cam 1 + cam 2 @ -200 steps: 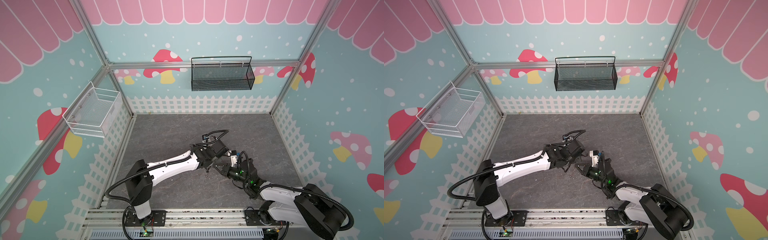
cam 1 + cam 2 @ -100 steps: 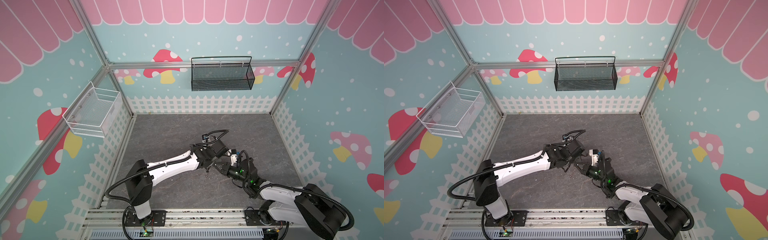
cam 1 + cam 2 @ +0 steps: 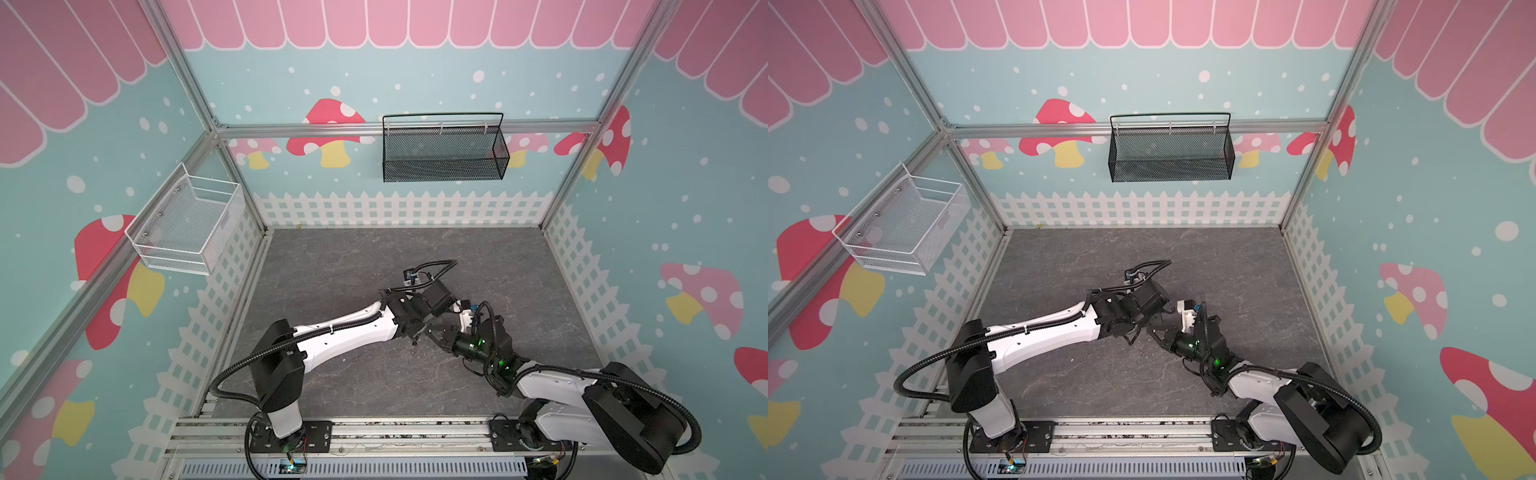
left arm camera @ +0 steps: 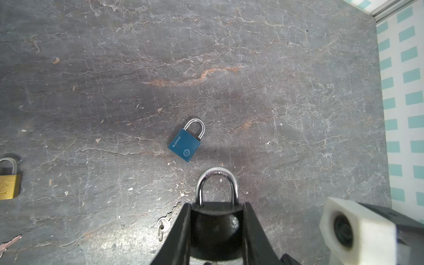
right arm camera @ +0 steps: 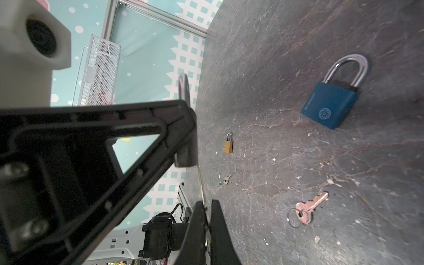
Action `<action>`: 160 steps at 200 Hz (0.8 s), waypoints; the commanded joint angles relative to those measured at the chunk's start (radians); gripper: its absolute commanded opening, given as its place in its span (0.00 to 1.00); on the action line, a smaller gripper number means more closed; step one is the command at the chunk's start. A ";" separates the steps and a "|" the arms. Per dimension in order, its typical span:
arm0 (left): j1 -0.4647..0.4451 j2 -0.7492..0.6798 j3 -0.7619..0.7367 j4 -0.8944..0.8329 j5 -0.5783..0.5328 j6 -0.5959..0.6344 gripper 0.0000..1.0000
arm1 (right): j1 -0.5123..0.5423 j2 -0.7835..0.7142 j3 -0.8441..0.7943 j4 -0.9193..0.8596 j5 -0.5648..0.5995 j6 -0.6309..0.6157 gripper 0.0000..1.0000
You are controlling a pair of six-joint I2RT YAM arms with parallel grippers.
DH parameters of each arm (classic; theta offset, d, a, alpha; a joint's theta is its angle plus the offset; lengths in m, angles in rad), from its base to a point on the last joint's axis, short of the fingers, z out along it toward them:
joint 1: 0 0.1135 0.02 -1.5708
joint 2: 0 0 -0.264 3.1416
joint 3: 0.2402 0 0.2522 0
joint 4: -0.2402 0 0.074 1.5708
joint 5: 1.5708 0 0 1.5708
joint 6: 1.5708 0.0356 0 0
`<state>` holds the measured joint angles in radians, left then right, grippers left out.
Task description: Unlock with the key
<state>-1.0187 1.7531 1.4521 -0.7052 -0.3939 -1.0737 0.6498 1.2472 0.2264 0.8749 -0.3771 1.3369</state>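
Black padlock [image 4: 216, 220] sits clamped in your left end effector [image 4: 216, 205], above the counter [image 4: 275, 91]. Your right end effector [image 5: 207, 204] is pinched together on the key [image 5: 201, 183], tip at the padlock's base.

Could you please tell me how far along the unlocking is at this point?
Done: the left gripper holds the black padlock, and the right gripper is shut on a key. In hand: the key's blade reaches the padlock's underside; how deep it sits is hidden. Left: turning the key, since the shackle sits closed, both legs in the body.
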 commanded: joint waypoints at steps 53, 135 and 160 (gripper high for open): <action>-0.008 -0.047 -0.016 0.009 -0.041 -0.011 0.00 | 0.004 -0.049 0.034 0.021 0.009 0.015 0.00; -0.009 -0.062 -0.003 0.009 -0.063 -0.002 0.00 | 0.013 0.009 0.059 0.024 -0.033 0.020 0.00; -0.009 -0.060 -0.006 0.009 -0.066 0.001 0.00 | 0.014 -0.002 0.062 0.026 -0.030 0.021 0.00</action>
<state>-1.0233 1.7237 1.4441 -0.7021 -0.4210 -1.0698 0.6559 1.2499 0.2630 0.8619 -0.3962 1.3403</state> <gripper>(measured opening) 0.289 0.056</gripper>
